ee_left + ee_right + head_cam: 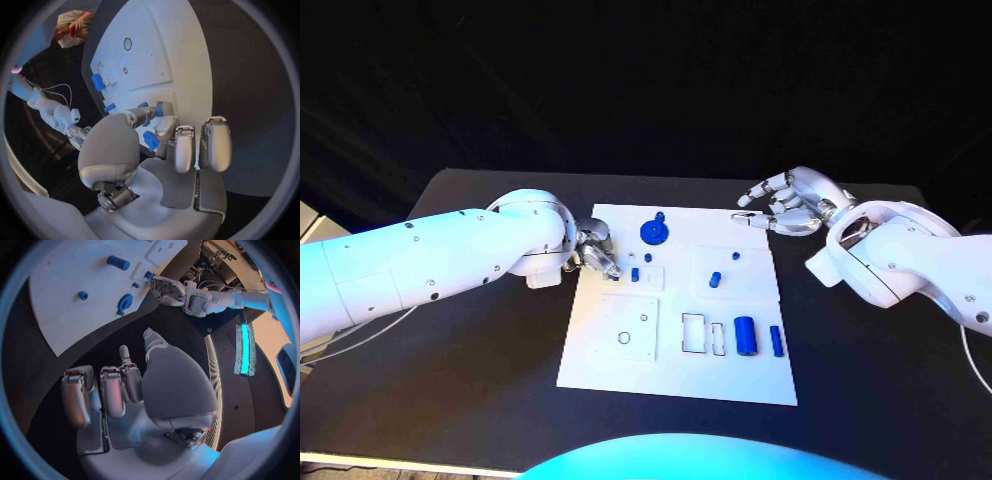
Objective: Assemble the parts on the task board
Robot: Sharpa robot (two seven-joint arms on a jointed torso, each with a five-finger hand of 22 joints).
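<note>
The white task board [678,375] lies in the middle of the black table. My left hand [599,252] reaches over the board's left edge, and its thumb and a finger pinch a small blue peg [635,273] [159,108] [149,275] that stands on the board. A blue round disc [655,232] [150,140] [125,303] lies just beyond it. My right hand [783,210] [125,390] hovers over the table off the board's far right corner, fingers apart and holding nothing. A blue cylinder [744,336] [117,262] and a blue bar [776,340] lie near the board's right edge.
Two more small blue pegs [715,279] [737,254] stand on the board's right half. Rectangular outlines [692,333] and a square plate with holes [629,328] mark the board's near half. Bare black table [473,400] lies on both sides of the board.
</note>
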